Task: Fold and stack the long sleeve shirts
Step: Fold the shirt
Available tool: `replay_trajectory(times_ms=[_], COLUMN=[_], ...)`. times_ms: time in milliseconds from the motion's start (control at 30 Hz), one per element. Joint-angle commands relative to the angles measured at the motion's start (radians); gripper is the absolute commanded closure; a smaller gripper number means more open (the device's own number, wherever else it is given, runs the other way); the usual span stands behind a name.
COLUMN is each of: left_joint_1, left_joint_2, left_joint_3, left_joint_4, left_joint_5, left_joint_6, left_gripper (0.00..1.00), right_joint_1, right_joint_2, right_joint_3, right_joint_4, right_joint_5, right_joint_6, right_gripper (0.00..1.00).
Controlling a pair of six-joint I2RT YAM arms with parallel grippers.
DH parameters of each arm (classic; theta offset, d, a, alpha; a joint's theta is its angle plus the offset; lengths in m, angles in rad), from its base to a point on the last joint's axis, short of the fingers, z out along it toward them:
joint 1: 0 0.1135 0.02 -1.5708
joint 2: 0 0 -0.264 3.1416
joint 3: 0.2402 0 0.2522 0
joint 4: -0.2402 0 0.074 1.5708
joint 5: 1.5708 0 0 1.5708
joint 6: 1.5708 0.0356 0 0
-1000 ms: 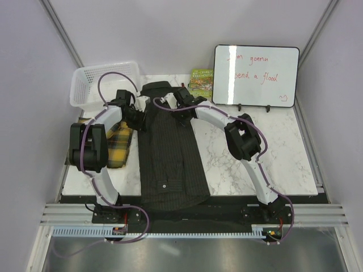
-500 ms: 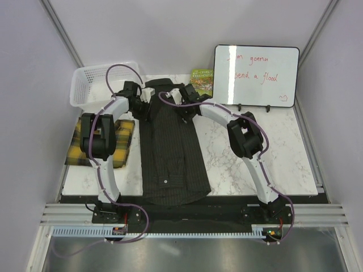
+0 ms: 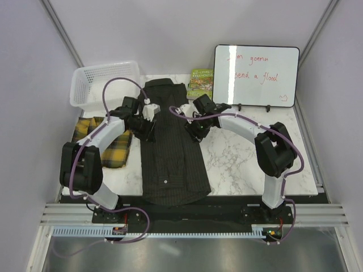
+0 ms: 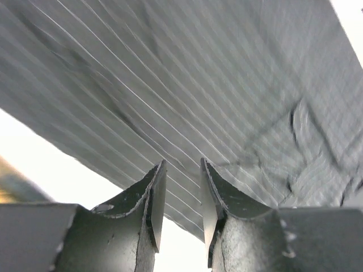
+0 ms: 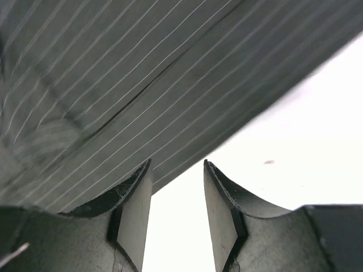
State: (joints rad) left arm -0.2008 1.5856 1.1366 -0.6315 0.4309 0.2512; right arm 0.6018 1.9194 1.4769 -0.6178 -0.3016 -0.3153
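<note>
Care at both side edges looks like the need here: the left gripper (image 4: 182, 165) and right gripper (image 5: 177, 165), each with jaws spread a little and pinching nothing, sit at opposite edges of the dark pinstriped shirt (image 3: 170, 161). I judge each should slip one finger under its edge at matching height, then close before both lift together. That shirt lies flat mid-table (image 3: 238, 164), its long axis running straight from hem (image 3: 173, 197) at the near edge to collar (image 3: 164, 86) at the far side, with the plaid shirt (image 3: 108, 148) just beside it on the left.
</note>
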Motion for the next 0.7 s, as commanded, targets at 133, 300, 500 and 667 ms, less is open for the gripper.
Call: replay_trajectory(times_ms=[133,300,500,667], left_joint_1=[-0.042,-0.023,0.012,0.02], left_joint_2=[0.132,0.275,0.421,0.366], left_joint_3=[-0.052,0.078,0.265,0.325], left_joint_4=[-0.027,-0.016,0.009,-0.025], left_joint_5=[-0.049,-0.096,-0.15,-0.042], left_joint_6=[0.029,0.039,0.053,0.072], left_gripper=[0.63,0.65,0.66,0.63], right_joint_1=[0.05,0.046,0.012,0.012], right_joint_2=[0.062,0.168,0.279,0.232], right_joint_3=[-0.125,-0.048,0.103,0.187], right_joint_4=[0.079,0.093,0.093,0.058], right_joint_5=[-0.053,-0.013,0.024,0.013], right_joint_6=[0.03,0.032,0.035,0.024], right_gripper=[0.54,0.54,0.54,0.51])
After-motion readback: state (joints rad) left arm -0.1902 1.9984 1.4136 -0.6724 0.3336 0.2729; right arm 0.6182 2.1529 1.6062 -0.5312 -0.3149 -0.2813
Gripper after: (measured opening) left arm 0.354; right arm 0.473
